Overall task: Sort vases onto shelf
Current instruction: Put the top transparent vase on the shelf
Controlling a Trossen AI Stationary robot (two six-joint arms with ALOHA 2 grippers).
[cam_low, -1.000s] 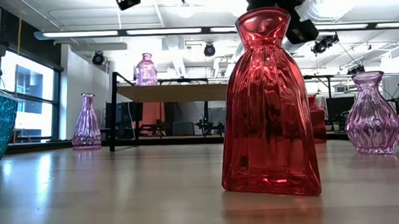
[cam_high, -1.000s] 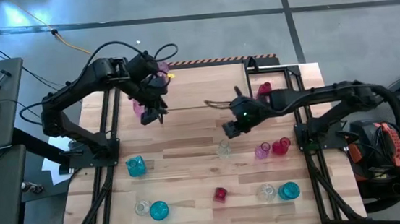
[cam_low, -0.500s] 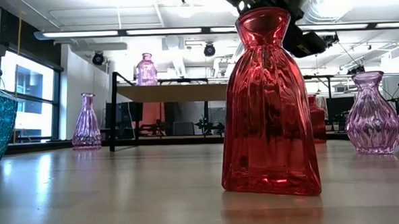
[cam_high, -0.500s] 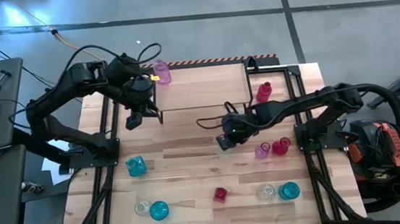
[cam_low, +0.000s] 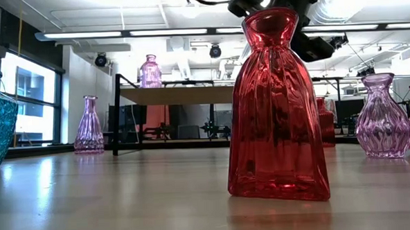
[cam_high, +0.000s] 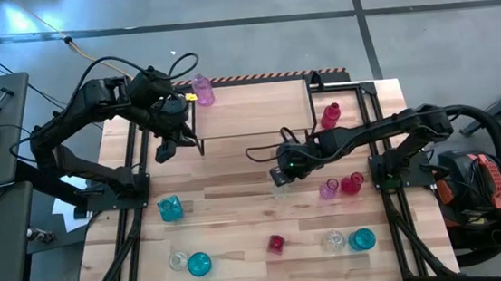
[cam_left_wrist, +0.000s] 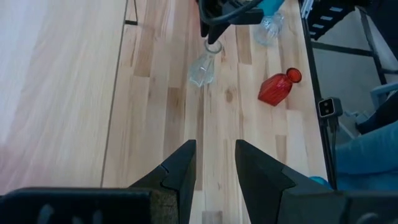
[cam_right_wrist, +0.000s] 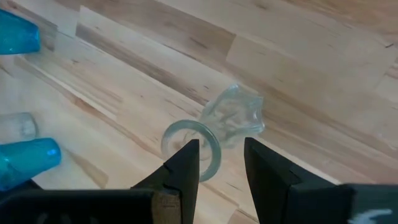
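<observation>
Over the middle of the table, your right gripper (cam_high: 278, 176) hangs directly above a clear vase (cam_right_wrist: 214, 134), and through its wrist camera you look straight down onto the vase's round mouth, which sits mostly behind the tip of the left finger; the fingers stand a little apart with only part of the glass rim in the gap, but you cannot tell whether they actually touch it, so count it as not yet gripped. Your left gripper (cam_high: 166, 146) is beside the shelf's (cam_high: 257, 113) left front corner, its fingers (cam_left_wrist: 180, 171) parted by a narrow gap and holding nothing, with only bare table planks showing between them. On the shelf you have one pink vase (cam_high: 202, 91) standing at the back left corner. A red bottle-shaped vase (cam_high: 330, 114) stands on the table just to the right of the shelf. Further right and nearer you, a small pink vase (cam_high: 328, 188) and a red vase (cam_high: 352, 182) stand side by side. A teal vase (cam_high: 170, 208) is on the left part of the table; along the front edge you have a clear one (cam_high: 178, 260) next to a teal one (cam_high: 199, 264), a small red vase (cam_high: 276, 244) in the middle, and another clear (cam_high: 334, 240) and teal (cam_high: 362, 238) pair to the right.
</observation>
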